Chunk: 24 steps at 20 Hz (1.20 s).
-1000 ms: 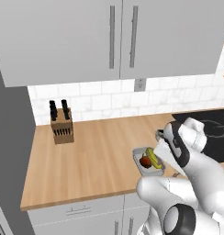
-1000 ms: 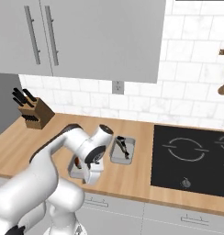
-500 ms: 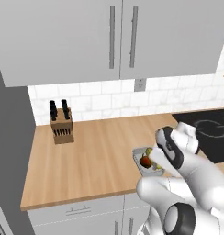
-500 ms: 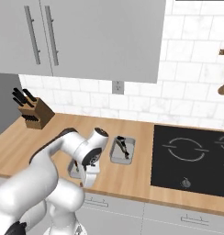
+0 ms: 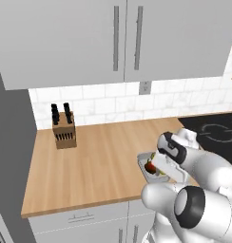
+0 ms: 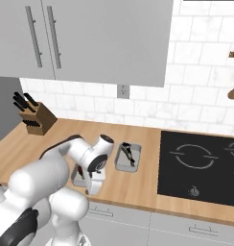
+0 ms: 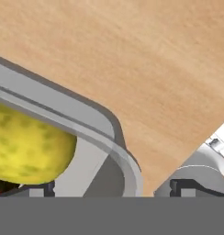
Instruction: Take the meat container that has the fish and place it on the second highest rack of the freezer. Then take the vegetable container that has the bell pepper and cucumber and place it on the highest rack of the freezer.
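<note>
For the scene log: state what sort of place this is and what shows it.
A home-style kitchen, rendered. A wooden counter runs under grey wall cabinets, with a knife block by the tiled wall and a black cooktop set into the counter.

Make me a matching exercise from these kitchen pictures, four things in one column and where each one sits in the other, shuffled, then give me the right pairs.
Things
1. knife block
2. fish container
3. vegetable container
4. wall outlet

Places
A. on the tiled wall below the upper cabinets
B. near the counter's front edge, right under the gripper
C. on the counter just left of the black cooktop
D. at the far left of the counter, against the wall

Pairs: 1-D, 2-C, 3-B, 4-A
</note>
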Tool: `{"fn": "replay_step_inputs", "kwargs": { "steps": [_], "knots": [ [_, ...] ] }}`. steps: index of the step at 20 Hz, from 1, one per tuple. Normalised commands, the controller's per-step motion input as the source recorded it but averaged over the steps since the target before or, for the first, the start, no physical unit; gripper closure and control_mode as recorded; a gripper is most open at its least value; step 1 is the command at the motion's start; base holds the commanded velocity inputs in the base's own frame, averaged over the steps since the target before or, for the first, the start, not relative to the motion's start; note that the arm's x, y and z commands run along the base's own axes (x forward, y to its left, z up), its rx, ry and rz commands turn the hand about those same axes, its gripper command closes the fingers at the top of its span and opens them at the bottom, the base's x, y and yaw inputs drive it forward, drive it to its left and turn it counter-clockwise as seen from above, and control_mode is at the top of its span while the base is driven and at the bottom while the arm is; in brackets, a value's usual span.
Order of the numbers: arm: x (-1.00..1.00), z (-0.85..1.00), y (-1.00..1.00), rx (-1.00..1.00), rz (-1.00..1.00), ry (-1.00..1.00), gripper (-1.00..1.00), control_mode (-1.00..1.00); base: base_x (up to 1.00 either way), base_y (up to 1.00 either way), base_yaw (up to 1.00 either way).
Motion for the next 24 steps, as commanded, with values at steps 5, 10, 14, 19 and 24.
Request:
{"fn": "replay_step_inputs", "kwargs": {
  "steps": [5, 10, 14, 19, 24],
  "knots": [
    [0.14, -0.26, 0.0, 0.0, 0.0, 0.03, -1.0, -1.0, 0.0, 0.0, 0.0],
    [0.16, -0.41, 0.06, 0.0, 0.0, 0.01, 1.0, -1.0, 0.0, 0.0, 0.0],
    [0.09, -0.46, 0.13, 0.0, -0.02, 0.0, 1.0, -1.0, 0.0, 0.0, 0.0],
    [0.0, -0.13, 0.0, 0.0, -0.01, 0.01, 1.0, -1.0, 0.0, 0.0, 0.0],
    [0.0, -0.01, 0.0, 0.0, 0.0, 0.02, 1.0, -1.0, 0.0, 0.0, 0.0]
  ]
}}
